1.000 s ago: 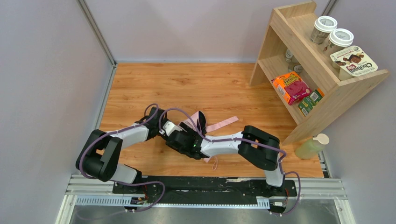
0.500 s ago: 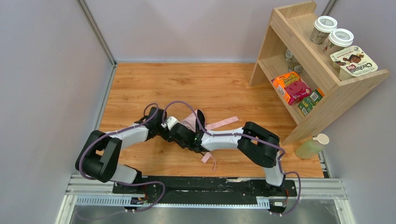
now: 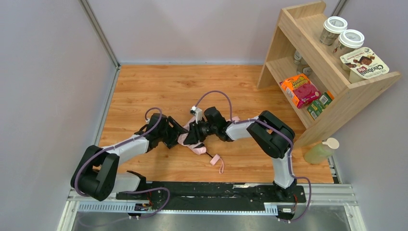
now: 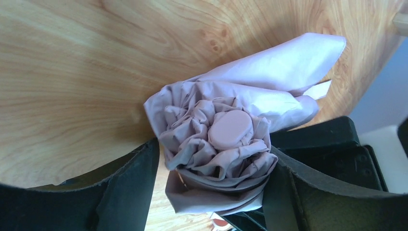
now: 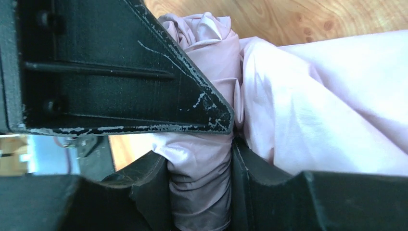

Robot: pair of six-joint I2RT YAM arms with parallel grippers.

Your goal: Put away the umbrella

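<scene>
The pale pink umbrella (image 3: 188,140) lies bunched on the wooden table between both grippers. My left gripper (image 3: 174,136) grips it from the left; in the left wrist view its fingers (image 4: 126,188) press the gathered fabric (image 4: 216,159) just below the round pink cap (image 4: 230,130). My right gripper (image 3: 198,130) grips it from the right; in the right wrist view a fold of pink cloth (image 5: 199,185) is pinched between its fingers (image 5: 144,185). The black left gripper body (image 5: 110,67) fills the upper left of that view. The pink strap (image 3: 215,160) trails toward the near edge. The dark handle pokes out beside it.
A wooden shelf (image 3: 312,103) stands at the right, holding two lidded jars (image 3: 342,36), a Chobani box (image 3: 364,65), an orange box (image 3: 300,90) and green packets (image 3: 320,104). A pale pump bottle (image 3: 321,151) lies by its foot. Grey walls (image 3: 48,86) close in the left and back.
My right arm has turned its wrist at the right of the umbrella and gripped it. My left gripper barely moved. The umbrella bundle stayed roughly in place.
</scene>
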